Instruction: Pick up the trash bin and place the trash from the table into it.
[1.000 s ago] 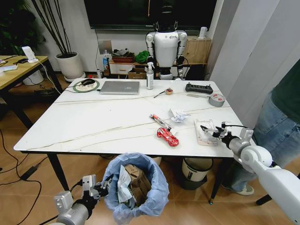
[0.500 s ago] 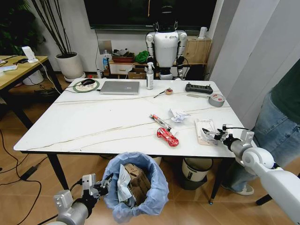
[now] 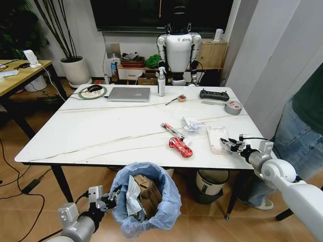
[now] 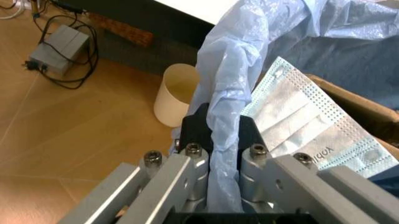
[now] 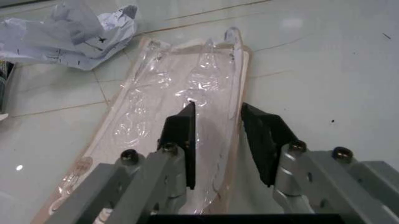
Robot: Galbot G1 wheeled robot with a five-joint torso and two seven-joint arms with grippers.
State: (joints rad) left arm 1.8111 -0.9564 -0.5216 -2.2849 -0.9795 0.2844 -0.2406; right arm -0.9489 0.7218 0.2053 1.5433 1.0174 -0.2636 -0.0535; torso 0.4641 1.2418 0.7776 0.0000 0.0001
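Left gripper [image 4: 215,135] has its jaws clamped on the blue bag rim of the trash bin [image 3: 146,204], held below the desk [image 3: 101,131] edge, while the right gripper [image 5: 215,126], jaws spread, straddles the clear blister pack [image 5: 181,116] near the desk's right edge.

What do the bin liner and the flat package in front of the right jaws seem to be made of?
The trash bin liner looks like thin light-blue plastic film: it crinkles and bunches where the left gripper pinches it. The blister package on the table appears to be clear, glossy moulded plastic on a pale, probably cardboard, backing: it shows highlights and formed bubbles. The right gripper straddles its edge, jaws open.
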